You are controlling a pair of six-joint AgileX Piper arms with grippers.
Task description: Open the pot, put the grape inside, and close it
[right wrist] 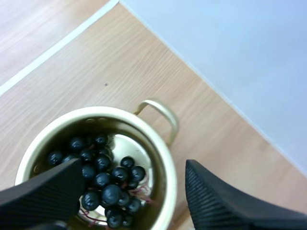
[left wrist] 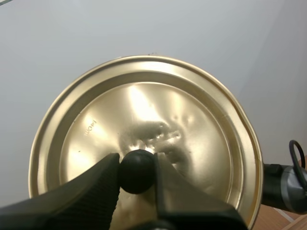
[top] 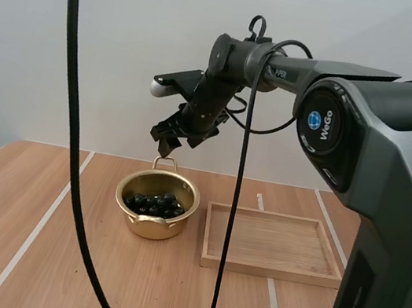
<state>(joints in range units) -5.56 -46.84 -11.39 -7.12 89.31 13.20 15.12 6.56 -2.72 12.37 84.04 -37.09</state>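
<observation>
High view puts the bunch of grapes (top: 155, 204) already inside the pot (top: 153, 228), directly below the right gripper (top: 168, 141), whose fingers stand apart and empty; the lid (left wrist: 144, 110) hangs from the left gripper (left wrist: 136, 168), pinched by its black knob (left wrist: 137, 173). Likely trouble: the round knob could swivel or slip in that narrow pinch, landing the lid tilted on the rim; or the lid could strike the right arm above the pot. Right arm reaches forward, wrist bent down; left arm holds high.
</observation>
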